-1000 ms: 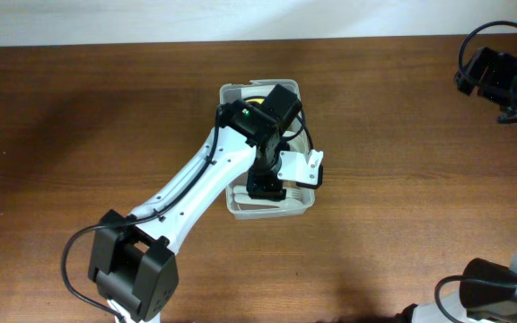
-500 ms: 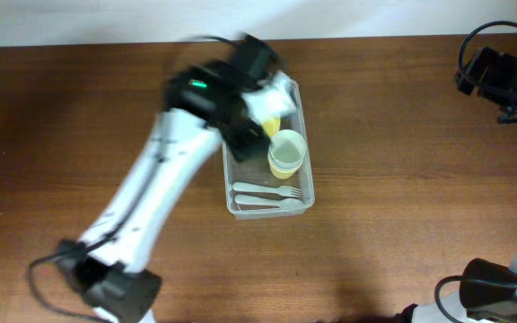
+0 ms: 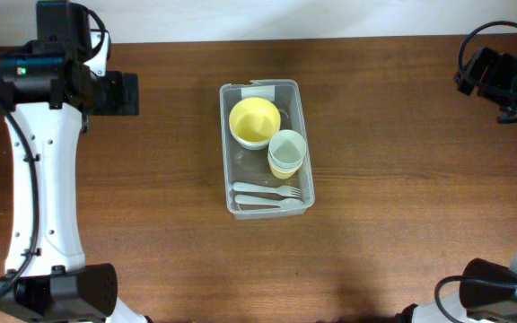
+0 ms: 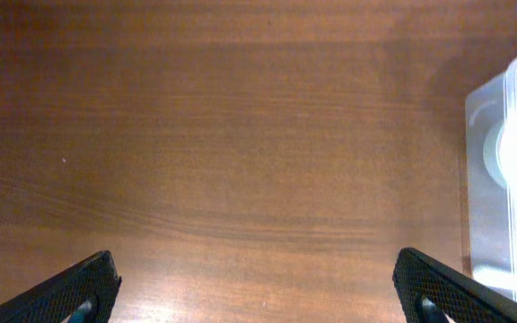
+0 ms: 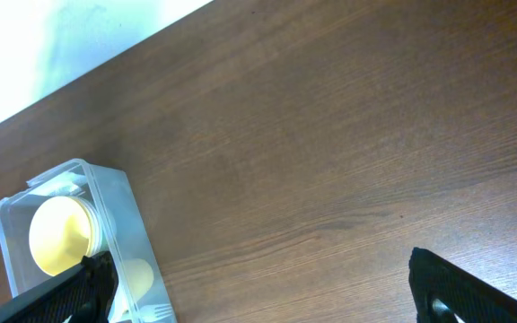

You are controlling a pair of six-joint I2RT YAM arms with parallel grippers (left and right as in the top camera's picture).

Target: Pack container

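The clear container (image 3: 225, 152) stands mid-table with its white label at the far end. It holds a yellow bowl (image 3: 255, 121), a pale green cup (image 3: 287, 151), and a white fork (image 3: 266, 191) and spoon (image 3: 267, 204) at the near end. My left gripper (image 3: 126, 93) is open and empty at the far left, well away from the container. In the left wrist view its fingers (image 4: 258, 287) frame bare wood, with the container (image 4: 483, 206) at the right edge. My right gripper (image 3: 474, 76) is open and empty at the far right. Its wrist view (image 5: 267, 287) shows the container (image 5: 119, 233) at lower left.
The brown wooden table (image 3: 402, 179) ends at a white wall along the far edge (image 3: 240, 18). The left arm's white links (image 3: 43, 197) run down the left side. The right arm's elbow (image 3: 501, 287) sits at the lower right.
My left arm has swung from over the container to the far left of the table. The bowl, cup and cutlery inside are now uncovered. The right arm has not moved.
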